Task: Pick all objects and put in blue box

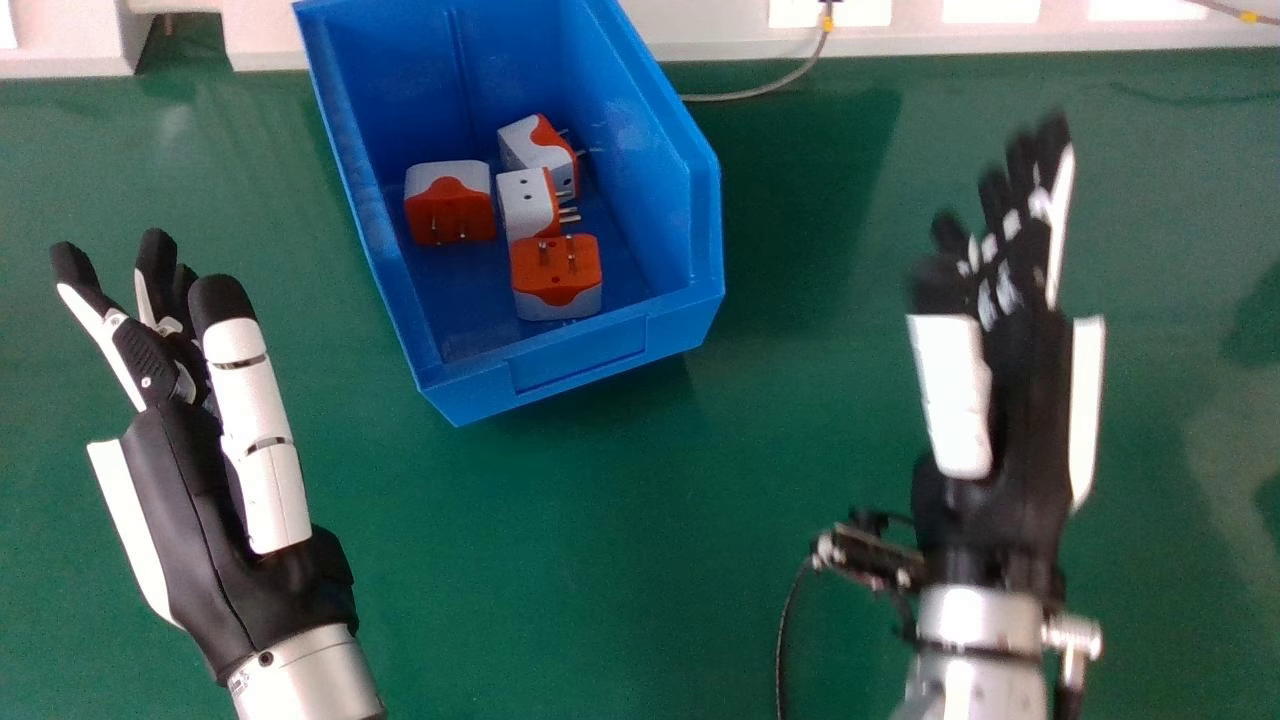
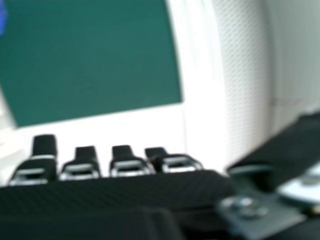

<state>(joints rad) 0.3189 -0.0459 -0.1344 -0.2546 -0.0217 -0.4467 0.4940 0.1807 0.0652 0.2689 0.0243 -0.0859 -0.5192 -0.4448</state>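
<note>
In the head view my left hand [image 1: 230, 500] is over the table left of the blue box [image 1: 580, 365], open and holding nothing. My right hand [image 1: 1000, 400] is to the box's right, also open with nothing in it. Inside the box lie several white and orange plug adapters, among them one at the left [image 1: 450, 203], one at the back [image 1: 540, 150], one in the middle [image 1: 528, 203] and one near the front wall [image 1: 556, 277]. The right hand view has my right hand [image 2: 110, 192] with its fingers straight and a blue corner of the box [image 2: 2, 17].
The green table [image 1: 600, 560] spreads around the box. A white ledge [image 1: 720, 30] runs along its far edge, with a thin grey cable [image 1: 750, 93] coming down behind the box. A black cable [image 1: 783, 620] hangs beside my right wrist.
</note>
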